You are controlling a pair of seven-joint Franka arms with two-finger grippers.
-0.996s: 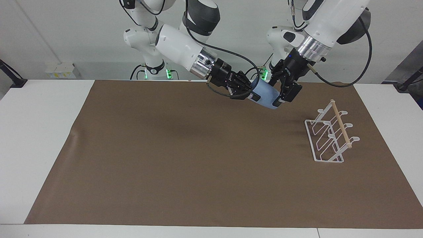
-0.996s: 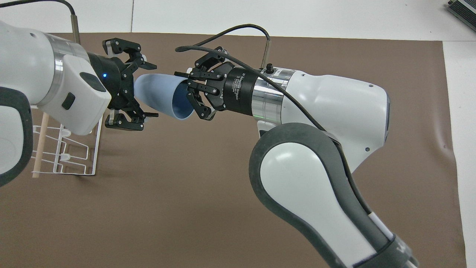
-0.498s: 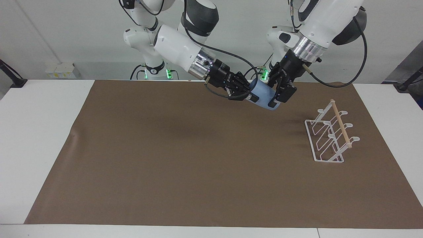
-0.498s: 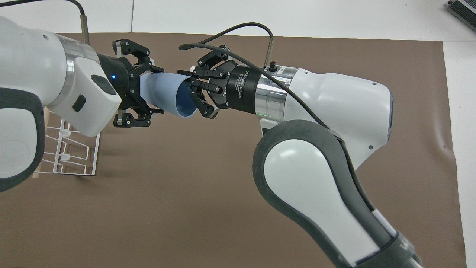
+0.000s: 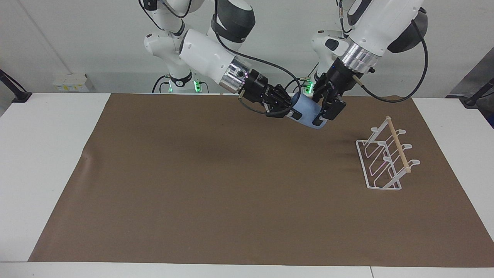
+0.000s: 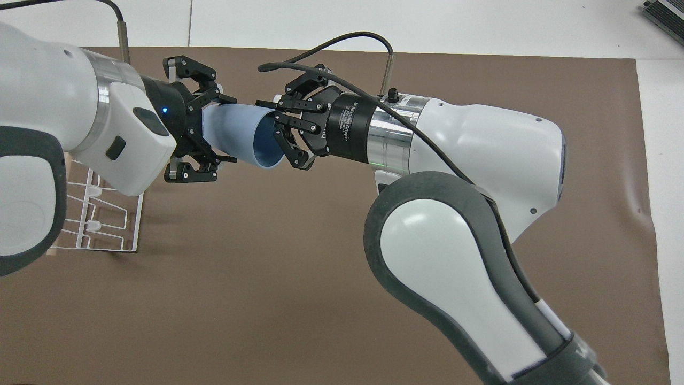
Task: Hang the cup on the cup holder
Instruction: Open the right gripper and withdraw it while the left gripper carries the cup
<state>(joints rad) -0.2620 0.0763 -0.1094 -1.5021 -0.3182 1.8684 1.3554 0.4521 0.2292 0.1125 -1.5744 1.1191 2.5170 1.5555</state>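
Cup (image 5: 307, 112) aloft over mat (image 5: 216, 185), tilted, well apart from holder (image 5: 384, 160). Left end effector (image 5: 323, 115) angled down, closing around cup's base; right end effector (image 5: 290, 111) reaching sideways, pinching cup's rim.

Cup (image 5: 307, 112): light-blue, tapered, handleless tumbler, plain and matte. It is off the desk, tipped on its side with its open mouth toward 9 o'clock in the facing view. Cup holder (image 5: 384, 160): white wire rack with wooden top rod, upright at the cup's 4 o'clock.
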